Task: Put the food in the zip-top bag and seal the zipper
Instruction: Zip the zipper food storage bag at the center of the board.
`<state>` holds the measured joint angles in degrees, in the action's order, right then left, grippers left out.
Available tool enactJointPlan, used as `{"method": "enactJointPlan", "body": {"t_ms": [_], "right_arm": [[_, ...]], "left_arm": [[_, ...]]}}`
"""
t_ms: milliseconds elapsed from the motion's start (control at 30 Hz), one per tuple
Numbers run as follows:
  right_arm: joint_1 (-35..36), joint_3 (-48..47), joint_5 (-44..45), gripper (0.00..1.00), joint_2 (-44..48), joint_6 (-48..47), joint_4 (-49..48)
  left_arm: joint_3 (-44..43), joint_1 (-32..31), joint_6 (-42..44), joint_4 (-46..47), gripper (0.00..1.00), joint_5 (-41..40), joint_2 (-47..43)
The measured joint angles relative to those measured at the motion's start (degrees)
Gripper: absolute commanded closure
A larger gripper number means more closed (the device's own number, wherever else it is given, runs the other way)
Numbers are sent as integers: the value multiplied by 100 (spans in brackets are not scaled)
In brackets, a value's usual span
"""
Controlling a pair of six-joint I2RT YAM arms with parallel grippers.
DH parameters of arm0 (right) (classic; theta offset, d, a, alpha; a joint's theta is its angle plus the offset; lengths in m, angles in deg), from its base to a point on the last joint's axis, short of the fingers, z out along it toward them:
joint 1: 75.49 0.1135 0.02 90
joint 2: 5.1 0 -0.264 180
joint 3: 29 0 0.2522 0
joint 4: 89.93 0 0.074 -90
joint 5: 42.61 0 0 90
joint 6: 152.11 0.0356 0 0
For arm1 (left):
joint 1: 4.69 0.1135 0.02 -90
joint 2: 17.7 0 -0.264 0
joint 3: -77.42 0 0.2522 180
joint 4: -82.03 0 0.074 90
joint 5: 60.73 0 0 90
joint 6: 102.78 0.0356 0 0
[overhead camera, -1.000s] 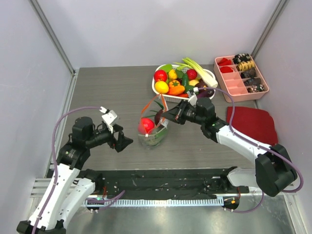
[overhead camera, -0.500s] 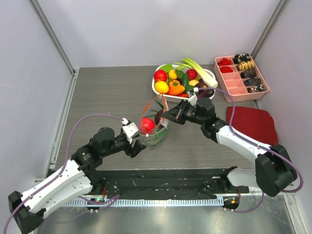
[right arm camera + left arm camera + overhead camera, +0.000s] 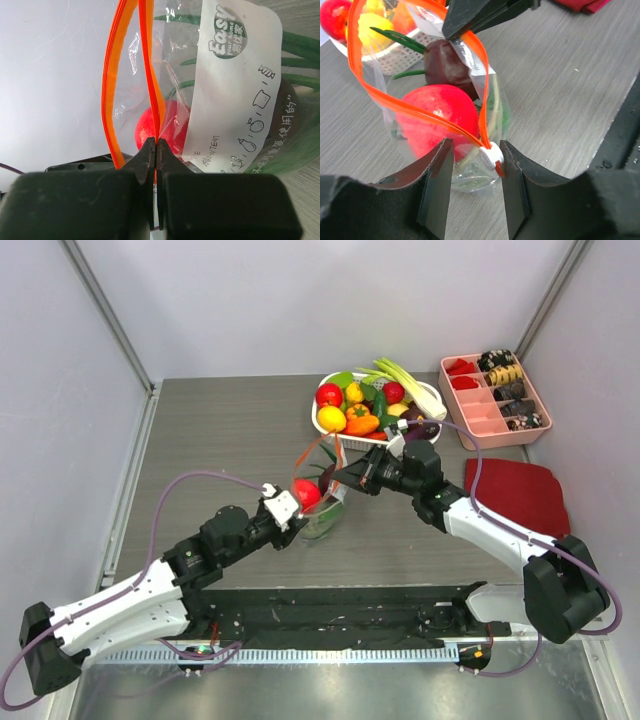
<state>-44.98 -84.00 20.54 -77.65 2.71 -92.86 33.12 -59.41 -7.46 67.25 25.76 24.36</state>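
The clear zip-top bag [image 3: 322, 515] stands in the middle of the table with its mouth open. It holds a round red fruit [image 3: 307, 494], a dark maroon piece [image 3: 445, 62] and green stalks. My right gripper [image 3: 345, 480] is shut on the far end of the orange zipper strip [image 3: 112, 75] and holds the bag's mouth up. My left gripper [image 3: 472, 170] is open at the bag's near end. Its fingers stand on either side of the zipper's white slider [image 3: 492, 156], which is next to the right finger. The bag's white printed patch [image 3: 240, 90] faces the right wrist camera.
A white basket [image 3: 322, 426] of colourful toy produce stands just behind the bag. A pink divided tray [image 3: 470, 435] sits at the back right. A dark red cloth [image 3: 515, 490] lies at the right. Grey walls close in on three sides.
My left arm has swung from the left side toward the bag, and its open gripper now straddles the white slider. The right gripper and the bag have stayed where they were.
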Motion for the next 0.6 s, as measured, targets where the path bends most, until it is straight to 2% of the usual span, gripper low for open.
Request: {"method": "enactJointPlan", "body": {"t_ms": [67,100,167,200,233,300,333,500,600], "right_arm": [[0,0,0,99,2,-2,0],[0,0,0,99,9,-2,0],[0,0,0,99,22,-2,0],[0,2,-2,99,31,-2,0],[0,2,-2,98,37,-2,-2],[-2,7,-2,87,61,-13,-2],[-7,9,-4,72,74,-17,-2],[-118,-7,-188,31,260,-511,127],[-249,-264,-442,17,402,-1399,699]], "left_arm": [[-4,0,11,70,55,-98,83],[-13,0,9,96,61,-157,120],[-50,0,-15,122,77,-247,184],[-90,0,-24,122,92,-289,223],[-138,2,-17,120,99,-313,267],[-212,0,-26,107,100,-337,313],[-238,0,4,90,100,-334,319],[-374,2,192,-245,100,-214,262],[-448,2,415,-527,100,-37,116]]}}
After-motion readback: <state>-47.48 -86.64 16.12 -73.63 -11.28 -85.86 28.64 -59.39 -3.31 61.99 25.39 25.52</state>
